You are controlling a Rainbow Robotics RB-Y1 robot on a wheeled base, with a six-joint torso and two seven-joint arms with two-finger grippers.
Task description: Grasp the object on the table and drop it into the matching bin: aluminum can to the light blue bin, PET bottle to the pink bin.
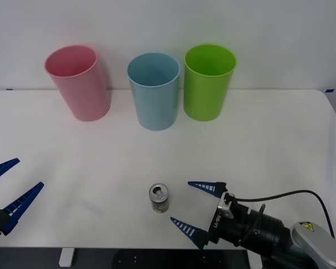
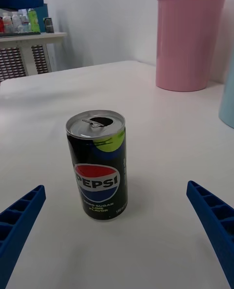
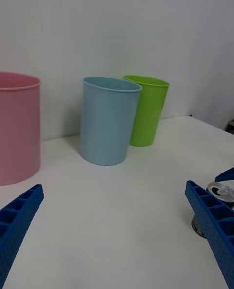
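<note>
White worktop (image 1: 280,140), aluminum can (image 1: 159,198) upright near its front edge, just left of the spread-fingered right tool (image 1: 197,205), which should advance level until both fingers flank the can.

Bright, even overhead light is washing the wide white tabletop (image 1: 280,134), the small dark-sided can (image 2: 98,167) casting only a faint shadow.

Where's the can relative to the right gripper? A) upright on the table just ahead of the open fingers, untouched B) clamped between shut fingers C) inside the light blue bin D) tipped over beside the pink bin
A: the can stands upright on the table, just beyond the right gripper, whose fingers are spread and clear of it.
</note>
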